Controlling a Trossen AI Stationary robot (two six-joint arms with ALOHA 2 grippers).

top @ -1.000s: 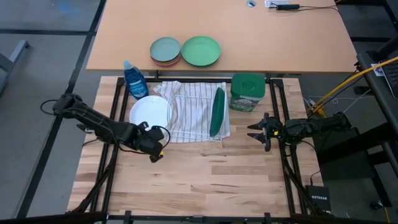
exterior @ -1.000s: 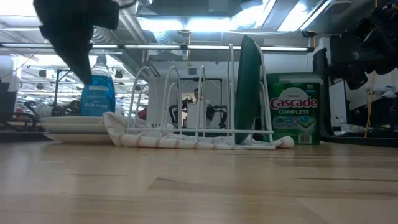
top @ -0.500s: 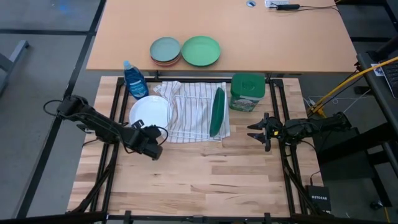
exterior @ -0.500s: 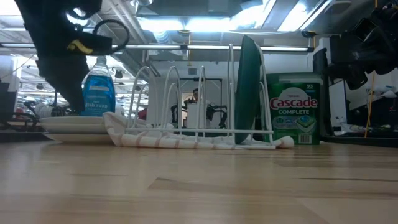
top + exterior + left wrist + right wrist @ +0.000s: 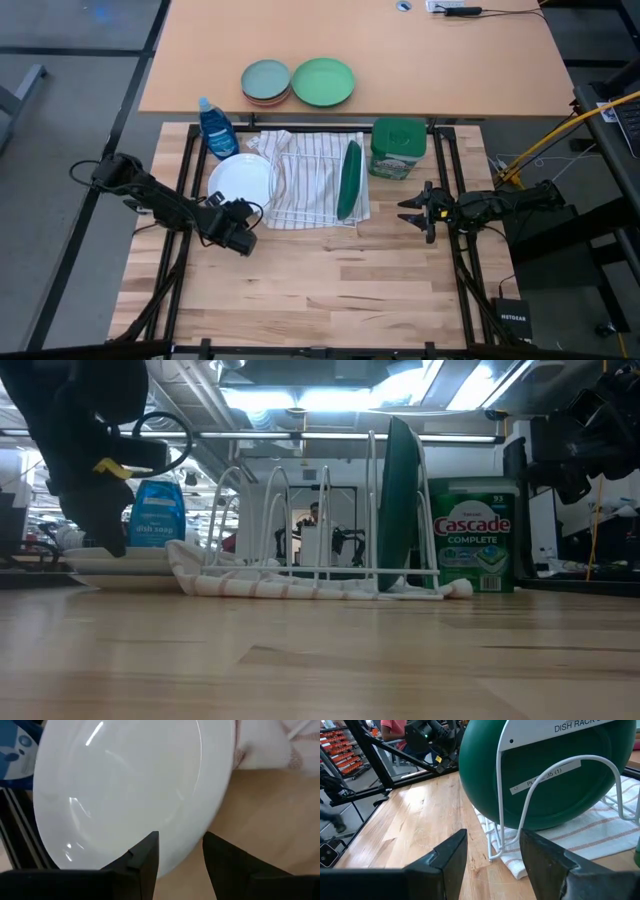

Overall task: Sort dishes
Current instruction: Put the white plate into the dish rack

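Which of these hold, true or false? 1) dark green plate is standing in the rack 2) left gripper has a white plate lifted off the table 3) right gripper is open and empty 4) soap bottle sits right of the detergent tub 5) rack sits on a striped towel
1) True: the dark green plate stands on edge in the rack.
2) False: the white plate lies flat; the left gripper, fingers apart, is at its near edge, nothing lifted.
3) True: the right gripper waits open, beside the rack.
4) False: the soap bottle stands left of the detergent tub.
5) True: a striped towel lies under it.
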